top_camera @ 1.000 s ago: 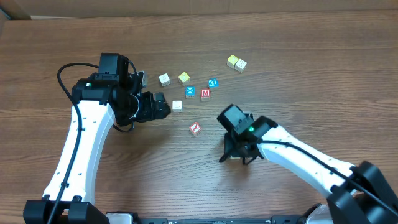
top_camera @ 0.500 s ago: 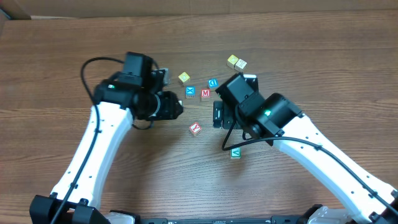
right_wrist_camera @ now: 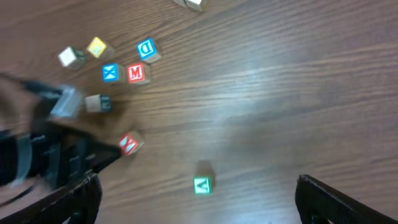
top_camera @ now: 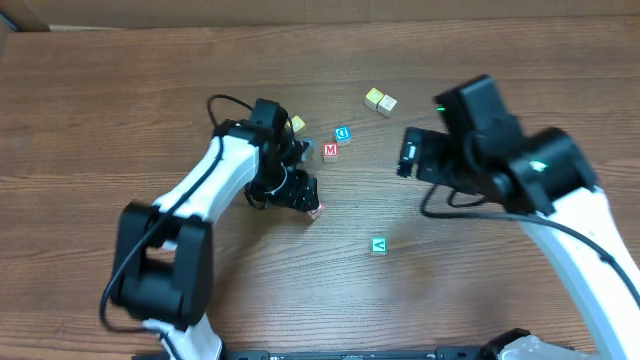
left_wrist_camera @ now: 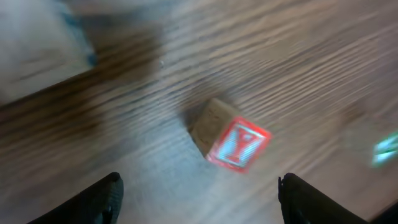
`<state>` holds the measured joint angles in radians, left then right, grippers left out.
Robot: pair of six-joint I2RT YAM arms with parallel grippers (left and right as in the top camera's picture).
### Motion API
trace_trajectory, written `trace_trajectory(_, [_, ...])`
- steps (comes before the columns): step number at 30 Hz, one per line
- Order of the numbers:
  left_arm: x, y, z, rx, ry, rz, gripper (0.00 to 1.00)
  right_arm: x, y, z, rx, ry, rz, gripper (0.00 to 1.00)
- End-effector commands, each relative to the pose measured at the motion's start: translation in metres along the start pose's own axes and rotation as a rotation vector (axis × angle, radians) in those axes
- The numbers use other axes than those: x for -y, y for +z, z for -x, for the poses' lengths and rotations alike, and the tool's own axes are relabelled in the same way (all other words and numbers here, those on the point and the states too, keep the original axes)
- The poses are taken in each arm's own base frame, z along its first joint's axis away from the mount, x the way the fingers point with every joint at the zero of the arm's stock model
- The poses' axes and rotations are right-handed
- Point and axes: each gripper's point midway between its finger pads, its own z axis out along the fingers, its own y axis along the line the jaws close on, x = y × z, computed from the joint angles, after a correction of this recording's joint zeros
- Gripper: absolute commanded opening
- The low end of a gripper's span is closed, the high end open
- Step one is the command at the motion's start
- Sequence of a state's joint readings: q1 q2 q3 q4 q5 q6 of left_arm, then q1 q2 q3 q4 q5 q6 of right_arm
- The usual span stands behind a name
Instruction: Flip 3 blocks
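Observation:
The red Y block (left_wrist_camera: 239,143) lies tilted on the wood (top_camera: 315,210), just ahead of my left gripper (left_wrist_camera: 199,180). That gripper (top_camera: 303,193) is open, with nothing between its fingers. The green V block (top_camera: 378,245) sits alone on the table, V face up (right_wrist_camera: 201,185). High above it my right gripper (right_wrist_camera: 199,179) is open and empty, back toward the right (top_camera: 410,158). A pale block (right_wrist_camera: 94,104) lies beside the left arm; that arm hides it in the overhead view.
Behind the left gripper sit a red M cube (top_camera: 330,151), a blue D cube (top_camera: 342,133), a blue X cube (right_wrist_camera: 110,72) and a yellow cube (top_camera: 297,124). Two more pale cubes (top_camera: 380,100) lie farther back. The left arm (right_wrist_camera: 43,155) fills the right wrist view's lower left.
The left gripper swung right to the red Y block. The right gripper opened, left the green V block on the table, then rose and pulled back to the right.

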<state>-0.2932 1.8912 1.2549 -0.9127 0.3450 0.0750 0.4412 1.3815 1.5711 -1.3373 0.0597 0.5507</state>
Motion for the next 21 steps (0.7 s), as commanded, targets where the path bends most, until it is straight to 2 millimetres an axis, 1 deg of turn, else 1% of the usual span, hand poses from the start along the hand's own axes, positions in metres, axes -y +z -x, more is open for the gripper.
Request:
trace_trajectory(1, [0.005, 0.018, -0.003, -0.034, 0.164, -0.06, 0.73, -0.01, -0.023, -0.002, 0.008, -0.032, 0.097, 1.0])
trace_trajectory(4, [0.005, 0.026, -0.001, -0.036, 0.207, -0.067, 0.75, -0.008, -0.023, -0.008, -0.016, -0.034, 0.089, 1.0])
trace_trajectory(10, [0.015, 0.029, 0.005, -0.012, 0.269, -0.09, 0.8, -0.005, -0.023, -0.011, -0.028, -0.052, 0.081, 1.0])
trace_trajectory(13, [0.021, 0.03, 0.007, -0.004, 0.308, -0.098, 0.77, -0.005, -0.023, -0.012, -0.03, -0.052, 0.08, 1.0])
trace_trajectory(14, [0.022, 0.031, 0.007, -0.003, 0.312, -0.098, 0.72, -0.005, -0.023, -0.012, -0.031, -0.052, 0.08, 1.0])
trace_trajectory(15, [0.023, 0.031, 0.007, -0.003, 0.315, -0.097, 0.59, -0.005, -0.023, -0.012, -0.033, -0.052, 0.079, 1.0])
trace_trajectory(16, [0.024, 0.031, 0.007, -0.003, 0.319, -0.097, 0.5, -0.005, -0.023, -0.013, -0.034, -0.052, 0.079, 1.0])
trace_trajectory(19, [0.024, 0.032, 0.007, -0.003, 0.321, -0.094, 0.4, -0.006, -0.023, -0.014, -0.041, -0.052, 0.086, 1.0])
trace_trajectory(21, [0.024, 0.032, 0.007, -0.004, 0.32, -0.094, 0.36, -0.007, -0.024, -0.015, -0.045, -0.052, 0.092, 1.0])
